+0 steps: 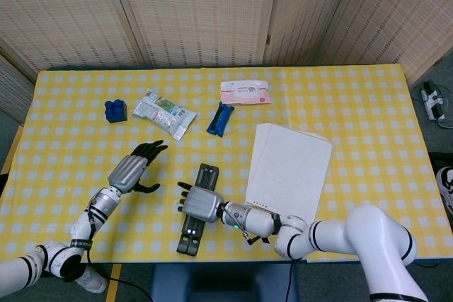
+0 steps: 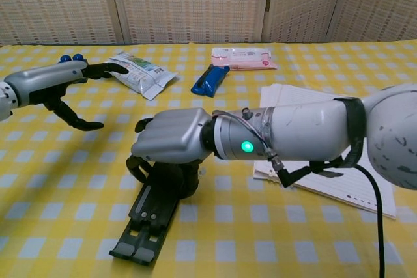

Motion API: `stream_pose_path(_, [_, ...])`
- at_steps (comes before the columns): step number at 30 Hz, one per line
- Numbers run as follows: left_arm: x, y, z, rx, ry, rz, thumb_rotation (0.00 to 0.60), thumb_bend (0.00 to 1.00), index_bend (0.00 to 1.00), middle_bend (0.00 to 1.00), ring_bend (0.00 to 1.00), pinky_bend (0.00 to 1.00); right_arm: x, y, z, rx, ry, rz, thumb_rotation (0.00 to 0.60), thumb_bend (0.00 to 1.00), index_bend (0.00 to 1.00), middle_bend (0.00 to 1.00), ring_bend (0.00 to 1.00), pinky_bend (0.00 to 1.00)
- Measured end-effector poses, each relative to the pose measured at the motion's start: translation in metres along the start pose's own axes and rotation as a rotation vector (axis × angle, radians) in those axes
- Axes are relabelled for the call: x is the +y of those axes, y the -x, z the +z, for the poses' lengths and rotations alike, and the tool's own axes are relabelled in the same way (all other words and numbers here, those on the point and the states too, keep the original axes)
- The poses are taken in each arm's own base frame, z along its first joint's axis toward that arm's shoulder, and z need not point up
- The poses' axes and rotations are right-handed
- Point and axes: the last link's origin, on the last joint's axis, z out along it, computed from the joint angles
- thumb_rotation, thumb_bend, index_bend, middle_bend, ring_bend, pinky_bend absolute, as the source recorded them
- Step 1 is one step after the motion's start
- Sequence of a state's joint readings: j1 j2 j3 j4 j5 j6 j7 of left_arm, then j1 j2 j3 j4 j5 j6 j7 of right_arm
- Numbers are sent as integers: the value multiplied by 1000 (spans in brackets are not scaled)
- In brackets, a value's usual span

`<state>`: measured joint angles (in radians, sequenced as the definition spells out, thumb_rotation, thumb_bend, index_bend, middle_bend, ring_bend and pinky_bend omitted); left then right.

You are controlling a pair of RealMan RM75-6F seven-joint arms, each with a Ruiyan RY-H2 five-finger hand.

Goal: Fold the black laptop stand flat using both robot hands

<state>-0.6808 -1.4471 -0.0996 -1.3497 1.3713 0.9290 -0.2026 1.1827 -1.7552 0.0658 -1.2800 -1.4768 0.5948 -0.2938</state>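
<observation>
The black laptop stand (image 1: 196, 209) lay flat on the desk (image 1: 354, 111), long axis running away from the robot, its two bars side by side. Right hand (image 1: 199, 203) sat clamped over its middle; left hand (image 1: 133, 168) hovered off to the left, fingers spread, holding nothing.

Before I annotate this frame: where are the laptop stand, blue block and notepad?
laptop stand (image 1: 192, 234), head view, lower bars.
blue block (image 1: 115, 110), head view, top face.
notepad (image 1: 290, 167), head view, page centre.
</observation>
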Motion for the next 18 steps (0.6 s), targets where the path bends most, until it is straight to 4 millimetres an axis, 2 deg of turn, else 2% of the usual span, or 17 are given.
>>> stream_pose_path(3, [1,-1,0,4,2,-1,600,302,18,0,0,0,2,1,-3,-2,1,1,600,314,343,345,192,50])
stream_pose_path(5, [2,-2,0,10,3,-2,600,302,18,0,0,0,4,1,-5,-9,4,7,600,315,122,151,91,14])
stream_pose_path(7, [3,-4,-1,16,3,0,600,302,18,0,0,0,5,0,-9,-10,8,15,600,314,12,45,46,0])
stream_pose_path(8, [3,-5,-1,20,3,2,600,302,18,0,0,0,5,0,-10,-6,12,18,600,314,0,21,37,0])
stream_pose_path(12, [3,-11,-2,42,1,21,600,302,19,0,0,0,12,-5,-23,36,46,28,600,314,0,6,36,0])
stream_pose_path(18, [-6,-28,-12,115,-37,63,600,330,38,0,0,0,32,-10,-65,144,178,60,600,314,0,49,52,0])
